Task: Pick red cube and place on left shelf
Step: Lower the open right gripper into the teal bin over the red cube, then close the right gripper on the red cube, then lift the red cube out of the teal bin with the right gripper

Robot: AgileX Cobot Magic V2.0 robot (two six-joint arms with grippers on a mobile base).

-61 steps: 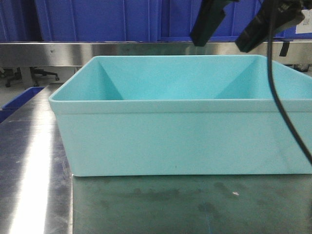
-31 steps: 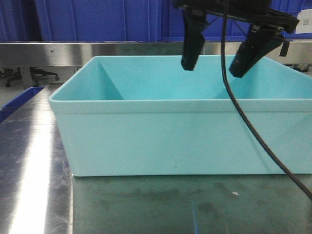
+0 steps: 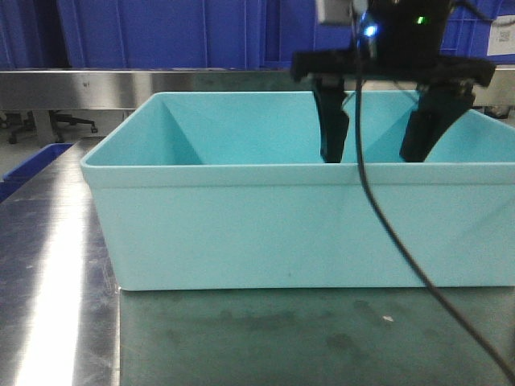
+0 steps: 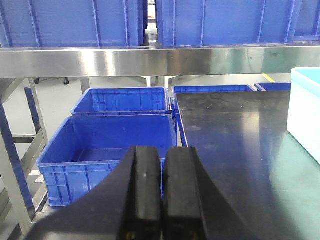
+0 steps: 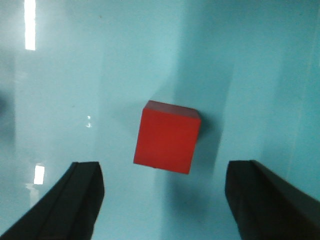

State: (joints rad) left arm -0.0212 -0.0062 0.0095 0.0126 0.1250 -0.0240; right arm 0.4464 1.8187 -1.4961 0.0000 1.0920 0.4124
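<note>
Red cube (image 5: 168, 137), hidden frontally by the tub wall (image 3: 282, 233), sits between spread right jaws; left jaws closed.

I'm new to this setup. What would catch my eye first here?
The big turquoise tub on the steel table fills the front view, with the right tool hanging into it, wide open. The right wrist view shows a red cube on the tub floor between its fingers.

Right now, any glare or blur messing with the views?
Front view: strong glare streak on the steel table. Right wrist view: red cube slightly soft, small light reflections on the turquoise tub floor. Left wrist view: mild sheen on the left shelf rail.
</note>
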